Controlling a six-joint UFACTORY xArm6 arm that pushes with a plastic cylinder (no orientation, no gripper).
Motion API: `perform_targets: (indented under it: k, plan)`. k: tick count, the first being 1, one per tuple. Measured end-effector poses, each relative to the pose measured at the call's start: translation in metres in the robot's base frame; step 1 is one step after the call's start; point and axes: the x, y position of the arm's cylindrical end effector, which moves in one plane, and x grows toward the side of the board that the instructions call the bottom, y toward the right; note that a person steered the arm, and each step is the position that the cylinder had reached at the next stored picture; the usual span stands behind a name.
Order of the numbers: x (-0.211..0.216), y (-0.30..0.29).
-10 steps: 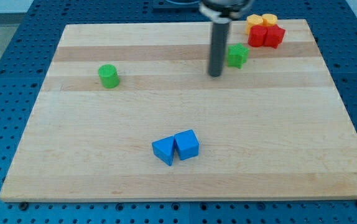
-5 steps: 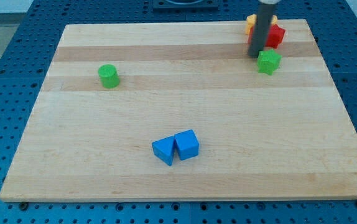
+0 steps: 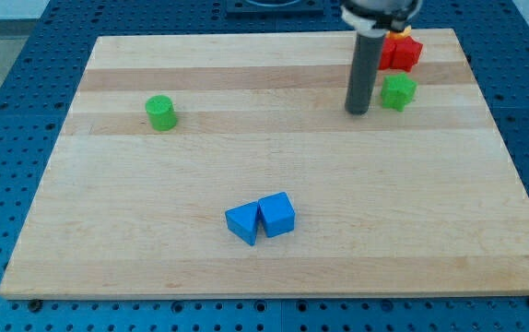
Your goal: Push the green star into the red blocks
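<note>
surface (image 3: 274, 157): pale smooth wood filling the frame, blue pegboard around it, open room mid-board | red blocks (image 3: 400, 51): upper right | green star (image 3: 398, 91): just below them, apart; likely light, rigid, slides and spins easily, push its lower face | my tip (image 3: 358, 112): just left of star | no pincer fitted

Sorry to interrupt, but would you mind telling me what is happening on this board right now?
I am beside the green star, near the red blocks at the view's top right. My tip sits just left of the star, which lies a little below the red blocks, apart from them. A green cylinder and two blue blocks lie elsewhere.
</note>
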Motion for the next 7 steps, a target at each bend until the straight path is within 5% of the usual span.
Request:
perform_targets:
  k: [1, 3, 6, 7]
  plan:
    - [-0.004, 0.003]
    - [0.062, 0.031]
    - [-0.018, 0.072]
    - [0.004, 0.075]
